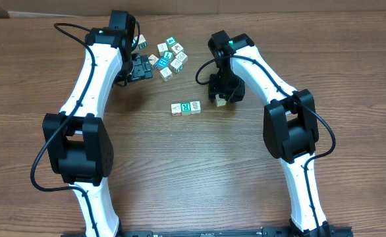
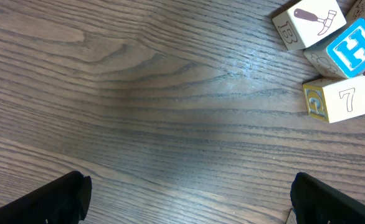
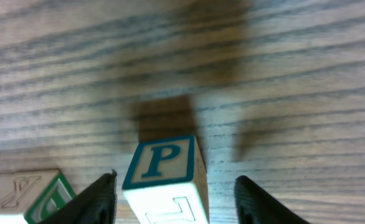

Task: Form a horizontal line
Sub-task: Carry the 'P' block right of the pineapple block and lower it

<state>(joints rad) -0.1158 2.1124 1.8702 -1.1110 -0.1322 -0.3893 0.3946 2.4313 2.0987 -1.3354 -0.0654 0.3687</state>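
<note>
Straddling "P" cube [image 3: 164, 177], right gripper [image 3: 173, 196] w/ jaws apart.

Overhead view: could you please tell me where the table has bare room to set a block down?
Bare wood spans the table between the two arms, below the short row of blocks. The gap between that row and the loose pile is narrower. It is crowded around the pile by the left gripper and around the right gripper.

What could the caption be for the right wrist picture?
Right gripper open around a teal "P" cube, beside a green-lettered cube on the wooden table.
</note>
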